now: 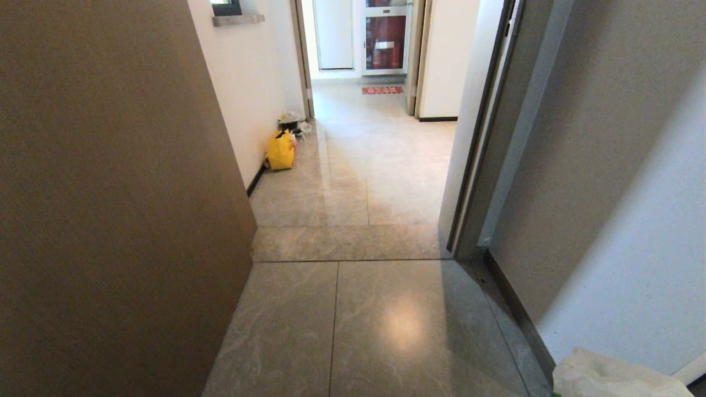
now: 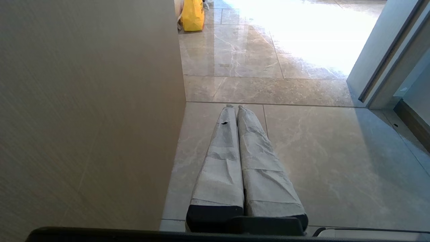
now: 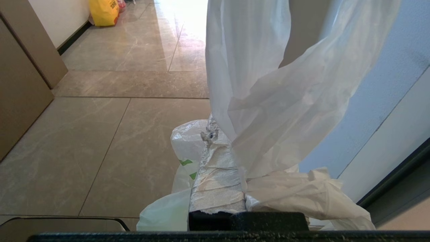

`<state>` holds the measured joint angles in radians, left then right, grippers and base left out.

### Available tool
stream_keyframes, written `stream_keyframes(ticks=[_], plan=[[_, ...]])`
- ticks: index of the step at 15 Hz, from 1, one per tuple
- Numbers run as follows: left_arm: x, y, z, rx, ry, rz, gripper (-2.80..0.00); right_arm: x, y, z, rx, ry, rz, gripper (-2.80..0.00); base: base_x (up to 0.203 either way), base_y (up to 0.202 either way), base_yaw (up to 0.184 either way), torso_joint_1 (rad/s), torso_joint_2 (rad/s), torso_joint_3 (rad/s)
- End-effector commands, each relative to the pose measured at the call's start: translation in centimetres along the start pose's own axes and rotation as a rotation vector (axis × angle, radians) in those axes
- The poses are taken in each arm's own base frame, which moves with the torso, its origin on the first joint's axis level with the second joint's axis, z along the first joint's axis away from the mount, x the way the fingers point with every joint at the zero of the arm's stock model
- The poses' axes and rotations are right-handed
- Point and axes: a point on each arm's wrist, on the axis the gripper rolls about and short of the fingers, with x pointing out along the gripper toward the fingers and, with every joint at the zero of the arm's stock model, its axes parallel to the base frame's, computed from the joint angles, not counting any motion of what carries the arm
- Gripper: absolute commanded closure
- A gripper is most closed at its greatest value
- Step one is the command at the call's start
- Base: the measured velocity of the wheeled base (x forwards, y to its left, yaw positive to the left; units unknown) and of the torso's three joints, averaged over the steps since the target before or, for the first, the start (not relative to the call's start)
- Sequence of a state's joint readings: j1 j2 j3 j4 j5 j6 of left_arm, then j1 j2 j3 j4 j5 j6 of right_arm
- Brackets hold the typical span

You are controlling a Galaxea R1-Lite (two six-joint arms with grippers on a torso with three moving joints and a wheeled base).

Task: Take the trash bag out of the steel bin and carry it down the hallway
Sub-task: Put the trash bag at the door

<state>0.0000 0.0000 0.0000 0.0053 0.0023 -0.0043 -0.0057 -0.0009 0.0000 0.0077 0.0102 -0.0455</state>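
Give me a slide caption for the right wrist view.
Right claw shut on the trash bag, facing the tiled hallway.

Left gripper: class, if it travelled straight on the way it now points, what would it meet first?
Probably the floor tiles. The left gripper is shut, empty and angled down at bare floor. The brown panel runs alongside it, not across its line; the yellow bag lies farther off. Depth is hard to judge.

Daylight pours in from the far end of the hallway [image 1: 358,165], blowing out the glossy floor tiles in both wrist views. A soft ceiling-light glare sits on the near tiles, while the brown door [image 1: 110,220] stands dim, shadowed and grainy.
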Motion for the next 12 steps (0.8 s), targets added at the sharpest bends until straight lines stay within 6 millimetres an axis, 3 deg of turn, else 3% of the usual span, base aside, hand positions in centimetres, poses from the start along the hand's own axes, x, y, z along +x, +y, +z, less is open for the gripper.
stream_keyframes(ticks=[1,3,12], plan=[[0.01,0.0,0.01,-0.002,0.001,0.001,0.0,-0.01,0.0,0.0,0.0,-0.001,0.0,0.0,0.0,0.0,0.0,0.0,0.0,0.0],[0.0,0.0,0.0,0.001,0.0,0.001,0.0,0.0,0.0,0.0,0.0,-0.001,-0.001,0.0,0.044,0.0,-0.003,0.001,0.0,0.001],[0.01,0.0,0.01,0.0,0.001,0.001,0.0,0.0,0.01,0.0,0.0,0.0,-0.001,0.0,0.192,0.0,0.0,0.0,0.0,0.001]])
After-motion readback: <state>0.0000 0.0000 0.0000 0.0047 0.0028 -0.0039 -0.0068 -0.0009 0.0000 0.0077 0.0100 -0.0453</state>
